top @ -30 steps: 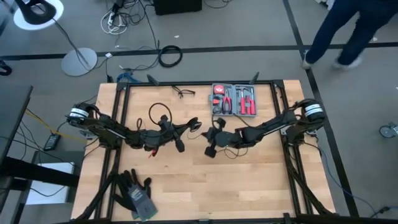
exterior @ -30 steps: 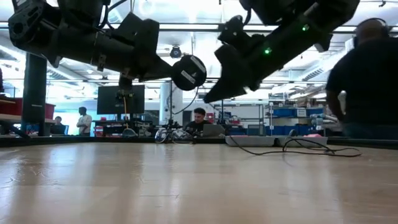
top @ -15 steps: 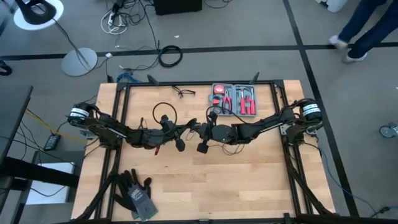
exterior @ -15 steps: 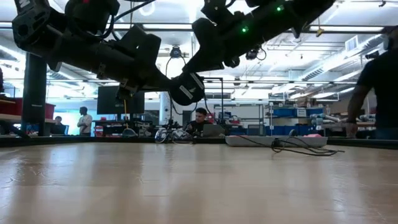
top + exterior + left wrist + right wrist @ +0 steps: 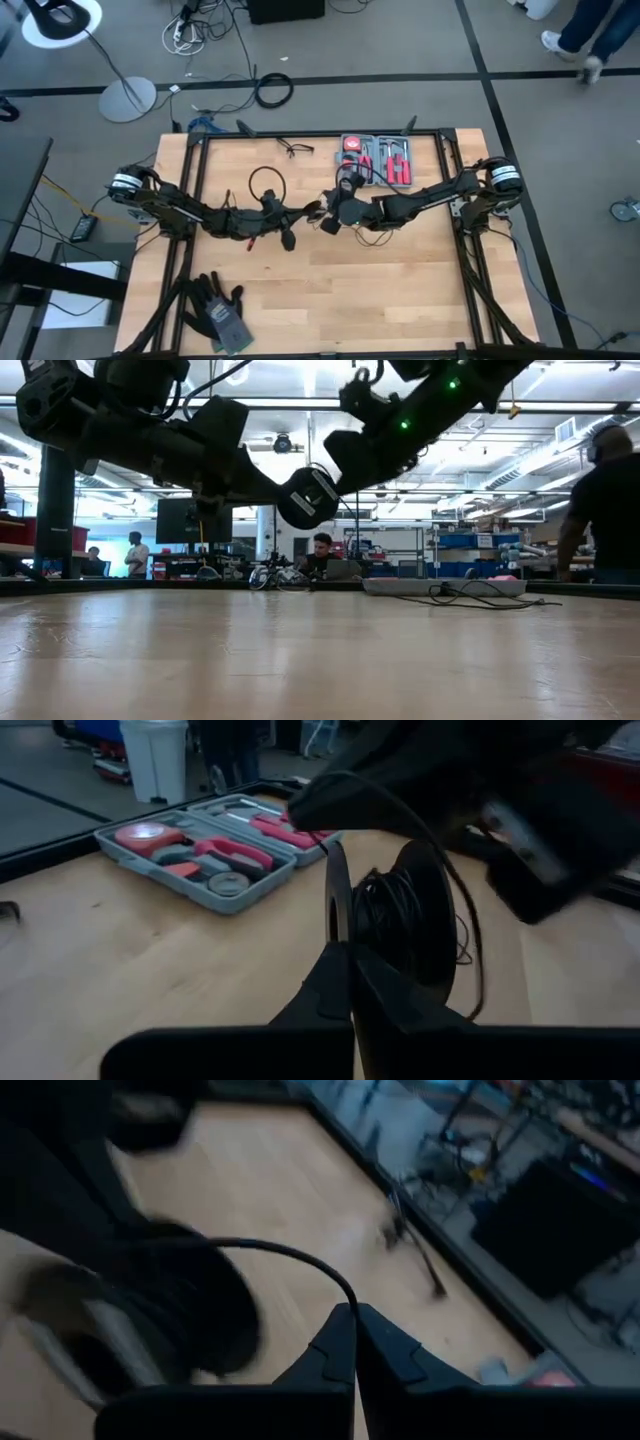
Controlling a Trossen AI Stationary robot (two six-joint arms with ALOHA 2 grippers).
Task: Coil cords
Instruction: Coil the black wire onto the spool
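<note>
Centrally above the table (image 5: 400, 290), toward its far edge: left gripper (image 5: 310, 210) and right gripper (image 5: 333, 205), raised, nearly meeting. Left fingers (image 5: 335, 985) clenched on the cord spool (image 5: 395, 920); right fingers (image 5: 350, 1345) clenched on the cord (image 5: 290, 1258). Near far edge: grey tool case (image 5: 376, 160). At near left corner: dark gloves (image 5: 218, 312).
</note>
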